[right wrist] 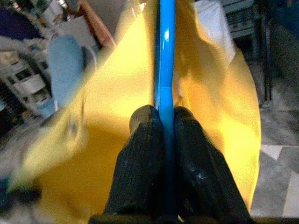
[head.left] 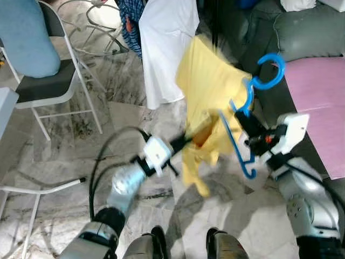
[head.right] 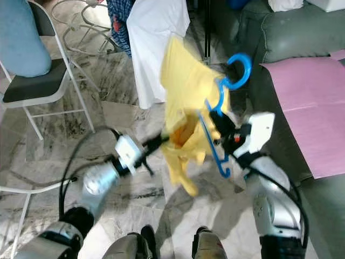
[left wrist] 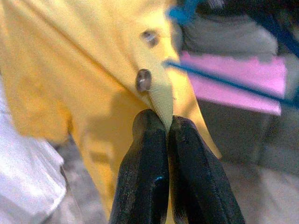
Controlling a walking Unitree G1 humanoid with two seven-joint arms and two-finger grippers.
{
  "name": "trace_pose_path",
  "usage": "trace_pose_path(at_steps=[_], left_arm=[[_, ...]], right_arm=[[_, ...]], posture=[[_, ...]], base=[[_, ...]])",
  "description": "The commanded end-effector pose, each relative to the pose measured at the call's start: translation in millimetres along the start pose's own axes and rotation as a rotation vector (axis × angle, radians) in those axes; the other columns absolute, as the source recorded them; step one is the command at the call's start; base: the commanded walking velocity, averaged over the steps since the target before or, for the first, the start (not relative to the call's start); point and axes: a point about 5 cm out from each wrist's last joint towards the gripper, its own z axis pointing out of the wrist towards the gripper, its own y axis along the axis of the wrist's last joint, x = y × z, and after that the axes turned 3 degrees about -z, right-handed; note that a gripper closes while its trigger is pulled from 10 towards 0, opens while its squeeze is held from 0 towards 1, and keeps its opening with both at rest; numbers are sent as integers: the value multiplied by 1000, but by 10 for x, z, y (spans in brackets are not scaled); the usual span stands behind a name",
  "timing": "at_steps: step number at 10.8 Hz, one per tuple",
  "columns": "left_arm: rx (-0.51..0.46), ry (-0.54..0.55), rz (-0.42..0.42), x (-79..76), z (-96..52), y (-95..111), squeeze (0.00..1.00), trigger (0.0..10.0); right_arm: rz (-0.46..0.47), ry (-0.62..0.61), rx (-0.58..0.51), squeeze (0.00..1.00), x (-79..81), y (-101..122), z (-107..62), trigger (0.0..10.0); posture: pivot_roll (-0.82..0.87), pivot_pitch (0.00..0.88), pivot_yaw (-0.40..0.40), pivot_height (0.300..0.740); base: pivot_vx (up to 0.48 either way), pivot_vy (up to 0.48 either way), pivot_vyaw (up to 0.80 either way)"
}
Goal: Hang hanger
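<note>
Right gripper (right wrist: 163, 116) clamps the blue hanger (head.left: 245, 105); left gripper (left wrist: 167, 128) pinches the yellow shirt (head.left: 207, 91) placket. White garment (head.left: 167, 43) hangs behind; folding chair (head.left: 48, 81) stands apart.

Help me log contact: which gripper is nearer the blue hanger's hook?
Right. The right gripper is clamped on the blue hanger just below its hook; the left gripper pinches the yellow shirt, farther away.

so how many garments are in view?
3. A yellow shirt on the blue hanger, pinched by the left gripper; a white garment hanging behind it; a dark patterned one beside that. More may hang above the frame.
</note>
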Motion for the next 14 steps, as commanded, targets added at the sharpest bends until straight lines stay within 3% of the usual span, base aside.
trace_pose_path(at_steps=[1,4,5,6,7,9,12,14], left_arm=[[59,-6,-32,-54,-55,-109,0,0],[73,1,-32,-83,51,-105,0,0],[85,-6,-30,-99,44,-124,0,1216],[103,-2,-31,-100,43,-143,0,9765],[126,45,-36,-61,57,-159,1000,10000],[103,45,-11,-18,90,-104,1000,10000],[82,-60,27,-13,48,-64,1000,10000],[74,-164,125,52,-27,-10,1000,10000]], right_arm=[[-41,17,-121,0,41,287,38,10000],[-156,81,-63,0,150,248,4,10000],[-178,100,-49,0,186,229,-8,10000],[-194,117,-34,0,219,208,-28,10000],[-211,124,-19,0,230,183,-44,10000],[-242,121,16,0,212,128,-86,10000],[-305,83,112,0,121,-92,-256,10000],[-338,88,148,0,55,-150,-402,10000]], posture=[[-322,206,150,740],[-329,197,153,740],[-330,198,155,740],[-330,197,157,740],[-329,198,158,740],[-328,202,159,740],[-331,211,155,740],[-328,215,156,740]], base=[[0,0,0],[0,0,0],[0,0,0],[0,0,0],[0,0,0],[0,0,0],[0,0,0],[0,0,0]])
